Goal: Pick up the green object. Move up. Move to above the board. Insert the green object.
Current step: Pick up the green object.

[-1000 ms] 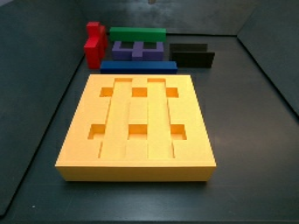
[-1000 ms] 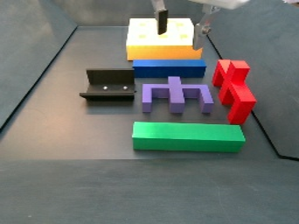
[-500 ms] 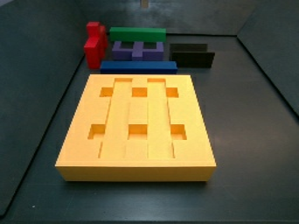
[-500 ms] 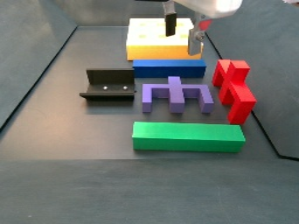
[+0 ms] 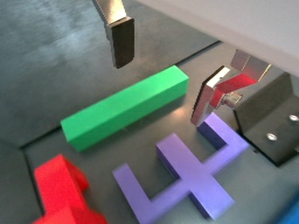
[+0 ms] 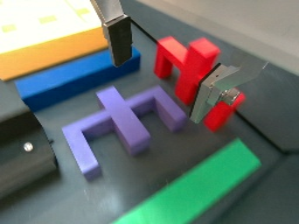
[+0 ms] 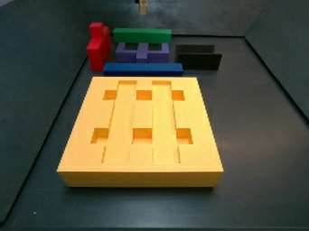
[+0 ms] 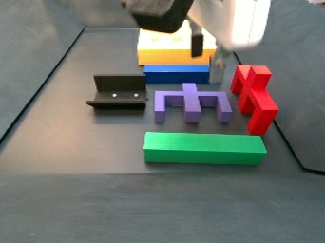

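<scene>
Tool hung wide open and empty above the purple block. Beyond that block, the green bar lay untouched, far from the board.

Dark grey matte floor, low dark walls around it; soft, even light

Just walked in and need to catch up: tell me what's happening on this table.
The Franka arm's gripper hangs open and empty above the purple block, holding nothing. The green object lies untouched on the floor beyond the purple block from the board. A blue bar lies against the board, red pieces stand to one side, and the fixture to the other.
</scene>
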